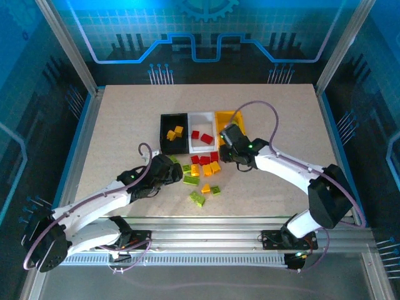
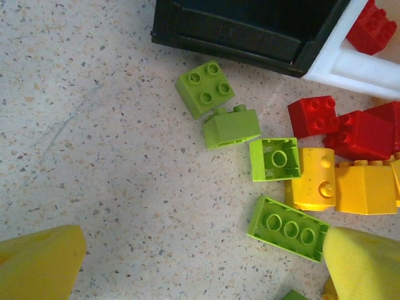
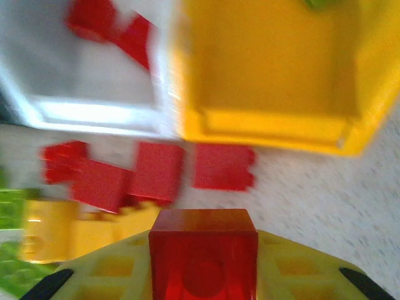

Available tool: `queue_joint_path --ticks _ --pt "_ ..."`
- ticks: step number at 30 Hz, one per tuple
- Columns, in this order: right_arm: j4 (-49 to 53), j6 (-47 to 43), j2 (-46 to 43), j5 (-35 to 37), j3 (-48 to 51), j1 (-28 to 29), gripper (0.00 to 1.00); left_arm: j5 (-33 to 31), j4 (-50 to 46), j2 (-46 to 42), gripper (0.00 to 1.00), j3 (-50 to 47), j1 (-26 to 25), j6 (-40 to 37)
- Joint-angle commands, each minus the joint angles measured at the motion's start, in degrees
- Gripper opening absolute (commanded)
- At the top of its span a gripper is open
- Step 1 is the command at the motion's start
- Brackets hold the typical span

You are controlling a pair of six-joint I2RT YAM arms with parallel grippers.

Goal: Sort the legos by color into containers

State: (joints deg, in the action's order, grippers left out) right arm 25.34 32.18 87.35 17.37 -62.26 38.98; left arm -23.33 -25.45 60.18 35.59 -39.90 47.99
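Rear overview; wrist close-ups over legos

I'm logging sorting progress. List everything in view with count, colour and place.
table: one, speckled beige, under everything
bins: three joined in a row, black, white, yellow, mid-table
sorted bricks: two yellow-orange in the black bin, two red in the white bin
loose bricks: about four red, about four yellow-orange, about six lime green, on the table in front of the bins
held brick: one, red, in the right gripper
left gripper: one, yellow fingers, open above the loose green bricks
right gripper: one, yellow fingers, shut on the held brick, near the yellow bin
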Motion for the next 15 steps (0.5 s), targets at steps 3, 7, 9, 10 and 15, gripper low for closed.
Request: queue_joint_path --ticks 3,7,9,10,15 --pt "-0.12 -1.38 9.20 0.13 -10.96 1.05 0.35 0.60 -2.28 -3.19 0.99 -1.29 0.50 -0.33" --pt "1.53 -1.60 18.81 1.03 -21.79 1.08 0.35 1.45 -2.89 -5.52 0.99 -1.99 0.51 -0.46" --pt "3.70 -1.31 23.96 1.88 -27.96 0.84 0.36 1.90 -3.25 -6.49 0.99 -2.22 0.51 -0.31" --pt "4.59 -1.09 25.66 2.11 -30.08 0.65 0.36 2.04 -3.36 -6.80 0.99 -2.28 0.44 -0.32" --pt "9.00 0.59 32.82 3.09 -39.09 -0.20 0.43 3.09 -4.66 -7.41 0.99 -2.07 0.51 -0.50"
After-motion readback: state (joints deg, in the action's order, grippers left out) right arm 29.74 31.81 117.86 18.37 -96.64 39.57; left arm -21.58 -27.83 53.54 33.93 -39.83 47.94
